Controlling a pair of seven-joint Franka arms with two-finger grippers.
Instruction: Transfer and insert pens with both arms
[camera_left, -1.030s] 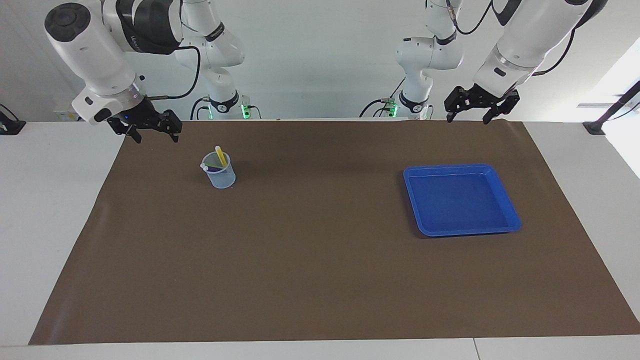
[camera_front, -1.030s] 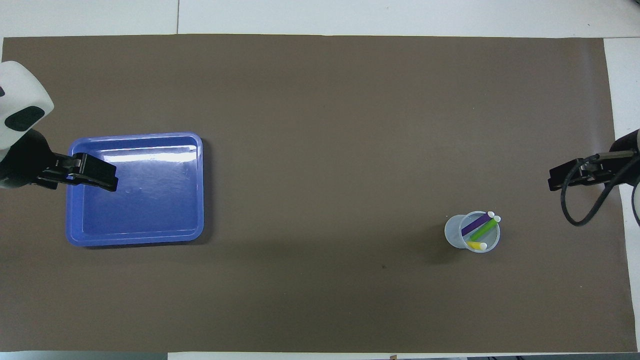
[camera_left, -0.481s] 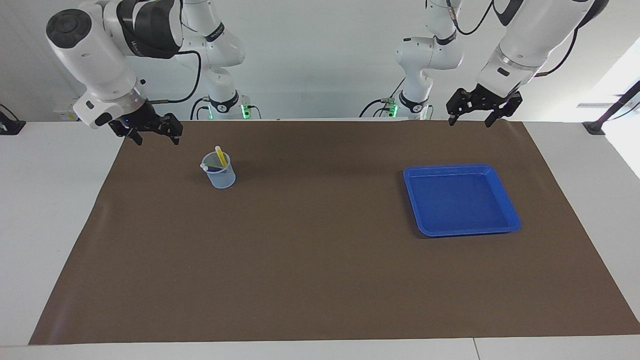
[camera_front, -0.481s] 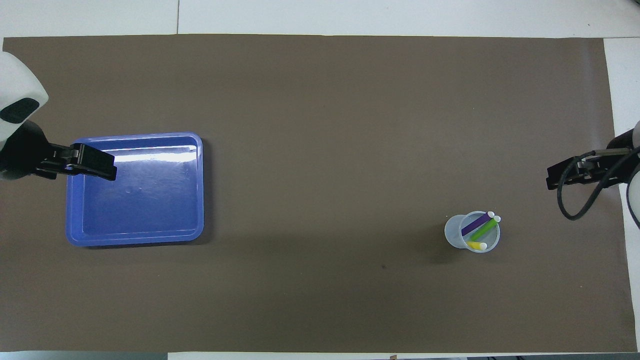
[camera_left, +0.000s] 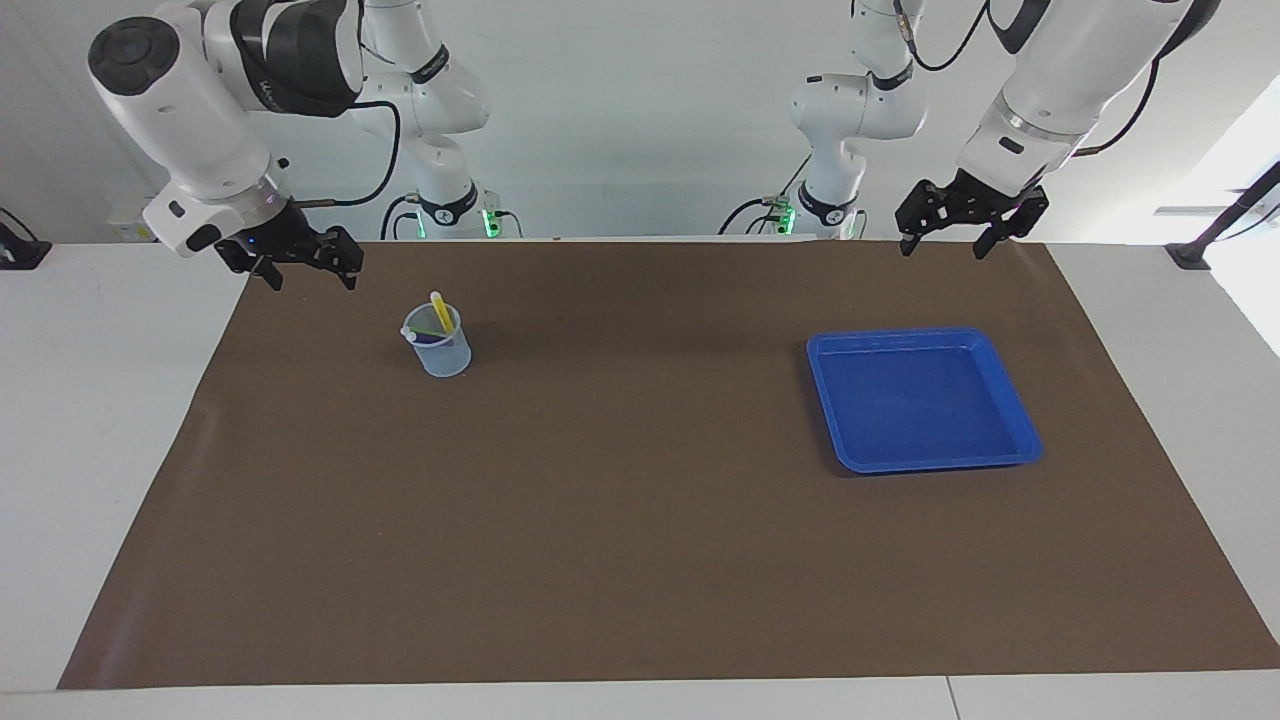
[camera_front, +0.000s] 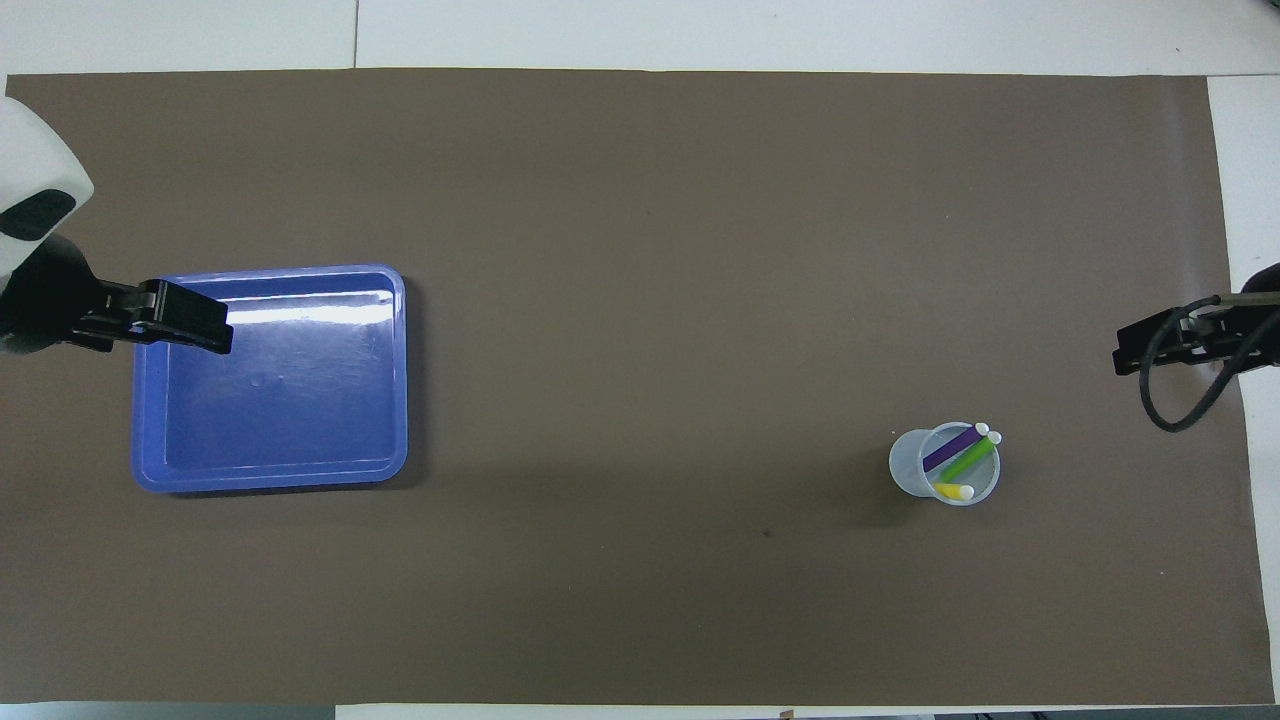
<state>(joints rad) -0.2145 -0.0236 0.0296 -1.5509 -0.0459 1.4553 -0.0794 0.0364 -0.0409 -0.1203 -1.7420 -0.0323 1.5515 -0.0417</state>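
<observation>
Tipping risk judged for cup (camera_left: 437, 345) holding pens (camera_front: 961, 459) near mat (camera_left: 640, 560) corner; left gripper (camera_left: 945, 238), right gripper (camera_left: 308, 272) spread wide, nothing held.

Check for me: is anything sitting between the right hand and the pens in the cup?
Nothing visible. The right hand, open and empty, hangs over the mat's edge at the right arm's end. Only bare brown mat lies between it and the clear cup holding the pens.

Both arms still up

The left arm's black two-finger gripper (camera_left: 945, 244) has shifted slightly sideways at the same height; the right arm's black two-finger gripper (camera_left: 312, 281) has also kept its height, retreating slightly toward its own end.
</observation>
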